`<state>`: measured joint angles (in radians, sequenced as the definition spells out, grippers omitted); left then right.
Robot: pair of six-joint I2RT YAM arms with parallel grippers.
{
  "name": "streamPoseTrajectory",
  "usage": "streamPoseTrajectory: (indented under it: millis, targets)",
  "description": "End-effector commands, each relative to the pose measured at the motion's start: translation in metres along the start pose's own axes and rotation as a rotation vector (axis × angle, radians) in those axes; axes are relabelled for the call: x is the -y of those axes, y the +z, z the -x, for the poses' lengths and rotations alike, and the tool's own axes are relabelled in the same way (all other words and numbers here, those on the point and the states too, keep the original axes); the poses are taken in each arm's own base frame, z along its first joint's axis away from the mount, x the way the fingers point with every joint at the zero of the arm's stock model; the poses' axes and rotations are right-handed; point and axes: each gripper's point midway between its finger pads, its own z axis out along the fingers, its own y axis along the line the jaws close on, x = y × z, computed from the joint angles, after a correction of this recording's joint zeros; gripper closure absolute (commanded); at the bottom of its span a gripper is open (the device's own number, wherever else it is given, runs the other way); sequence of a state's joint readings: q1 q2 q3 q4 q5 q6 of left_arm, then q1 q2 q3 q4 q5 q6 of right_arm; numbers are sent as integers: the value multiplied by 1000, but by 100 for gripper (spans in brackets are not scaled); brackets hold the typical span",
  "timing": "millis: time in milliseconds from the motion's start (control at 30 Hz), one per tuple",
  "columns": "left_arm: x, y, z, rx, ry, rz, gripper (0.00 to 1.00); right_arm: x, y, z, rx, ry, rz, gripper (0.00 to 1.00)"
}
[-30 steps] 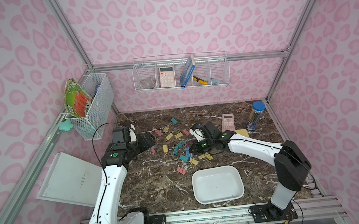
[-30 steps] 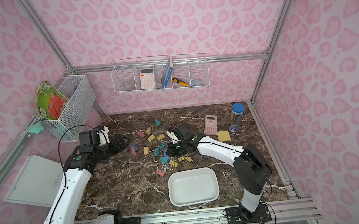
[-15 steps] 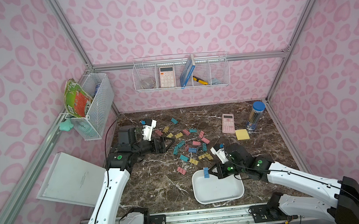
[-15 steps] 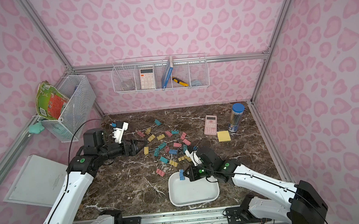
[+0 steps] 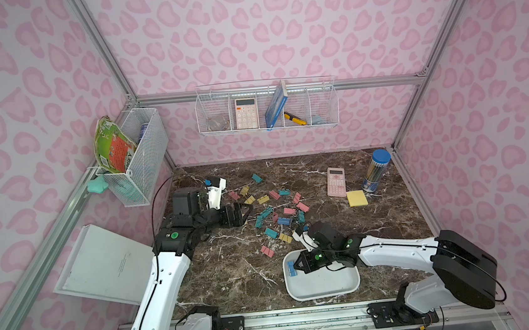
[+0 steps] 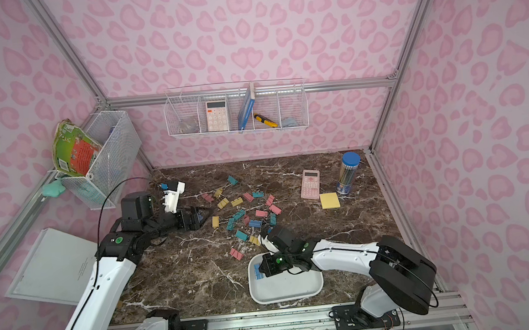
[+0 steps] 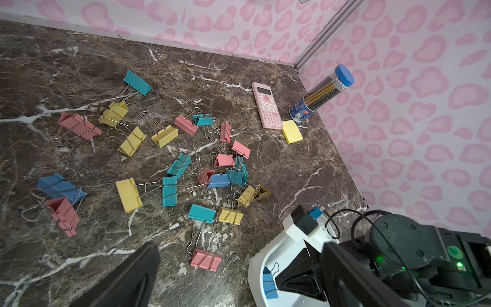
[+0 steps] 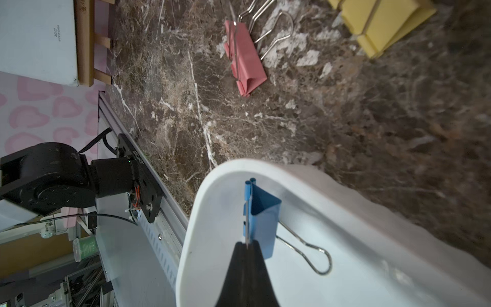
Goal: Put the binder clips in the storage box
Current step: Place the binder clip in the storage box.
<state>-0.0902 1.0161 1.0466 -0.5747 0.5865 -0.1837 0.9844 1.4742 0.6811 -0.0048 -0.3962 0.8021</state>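
While the right gripper, jaws shut, held a blue clip over the box, drop-off was in hand; next needed: release. Left gripper stood wide open, empty, clips ahead.

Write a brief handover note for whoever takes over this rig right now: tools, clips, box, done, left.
Right tool: shut on the blue binder clip by its wire handle, holding it inside the storage box, not released.
Left tool: open, empty, above the marble table beside the loose binder clips.
Done: no clip seen lying free in the box.
Left: release the blue one, then move all the loose ones.
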Motion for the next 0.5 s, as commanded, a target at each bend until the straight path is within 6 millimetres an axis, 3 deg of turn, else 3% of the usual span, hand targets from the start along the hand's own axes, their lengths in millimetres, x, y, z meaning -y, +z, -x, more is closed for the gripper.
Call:
streamPoseTrajectory:
  millis: [0,100,300,367,467]
  targets:
    - [-1,-2,1,4,-1,18,1,4,6,4,25,28,-12,100]
    - [-2,-4,2,13,2,29,0,11,7,1,32,50,-32,100]
    - [-3,-4,2,12,1,33,1,20,3,-1,49,66,-66,76]
    - [-3,-5,2,13,0,36,1,17,-5,7,87,50,-81,69]
    - [-4,-5,3,17,0,41,1,6,-35,32,197,2,-117,63]
